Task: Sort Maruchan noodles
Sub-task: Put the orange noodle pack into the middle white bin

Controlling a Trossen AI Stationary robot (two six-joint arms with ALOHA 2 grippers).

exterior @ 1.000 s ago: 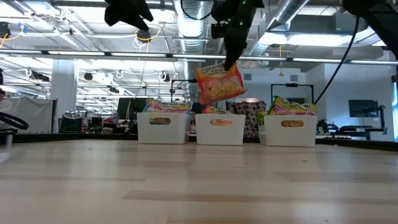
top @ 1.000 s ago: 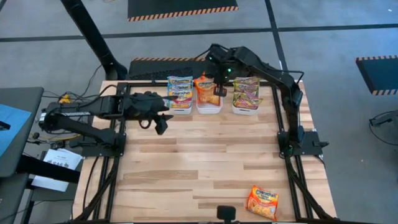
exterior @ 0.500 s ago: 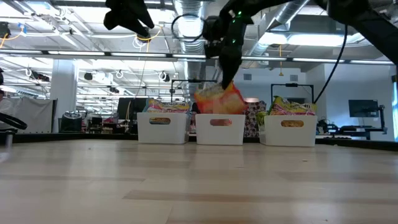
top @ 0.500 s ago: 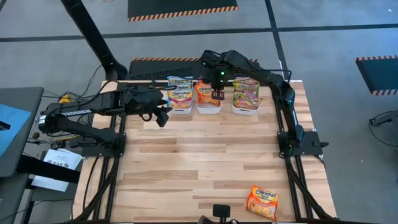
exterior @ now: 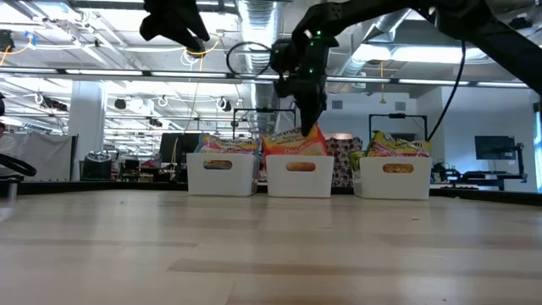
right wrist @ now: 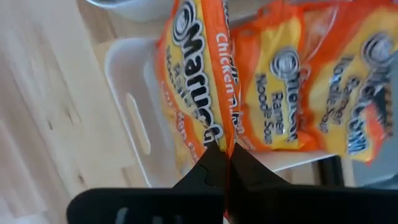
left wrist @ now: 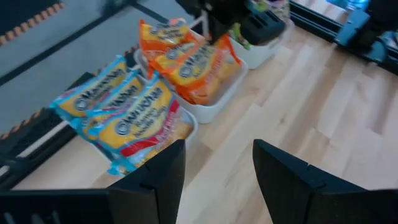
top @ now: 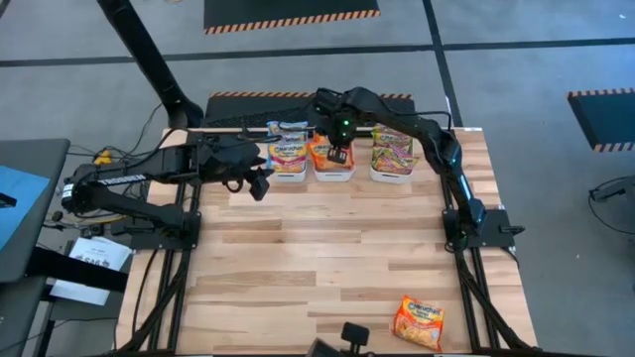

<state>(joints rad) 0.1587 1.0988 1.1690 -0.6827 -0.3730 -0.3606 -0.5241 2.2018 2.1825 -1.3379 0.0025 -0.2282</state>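
Nearly sorted: three white bins (top: 334,175) hold matching packets. The right tool (top: 338,156), pressed together on an orange chicken ramen packet (right wrist: 198,87), lowers it into the middle bin. One orange packet (top: 418,321) waits on the surface (top: 317,258). The left tool (top: 260,185) hovers spread, empty.
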